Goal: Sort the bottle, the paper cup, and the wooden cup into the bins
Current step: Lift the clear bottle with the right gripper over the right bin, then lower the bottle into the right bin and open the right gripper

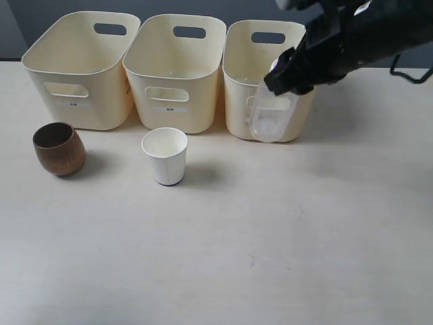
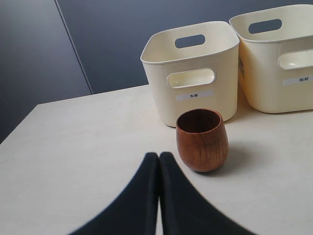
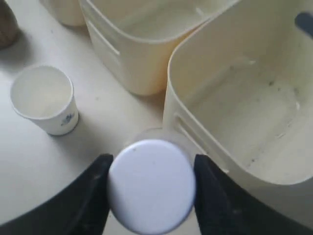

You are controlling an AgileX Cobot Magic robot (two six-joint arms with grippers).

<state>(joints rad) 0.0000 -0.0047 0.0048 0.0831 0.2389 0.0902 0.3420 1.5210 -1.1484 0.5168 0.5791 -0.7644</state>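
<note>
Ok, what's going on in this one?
It is a sorting job, partway through. The right gripper holds the bottle by its capped end, lifted in front of the rightmost of the three bins and not yet inside it. The paper cup and the wooden cup stand untouched on the table before the other bins, which look empty. The left gripper has its fingers closed on nothing, short of the wooden cup.

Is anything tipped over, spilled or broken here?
Nothing is spilled or broken. The wooden cup and paper cup stand upright on the table. Only the bottle is off the table, slightly tilted, because the right gripper holds it by the cap beside the right-hand bin.
</note>
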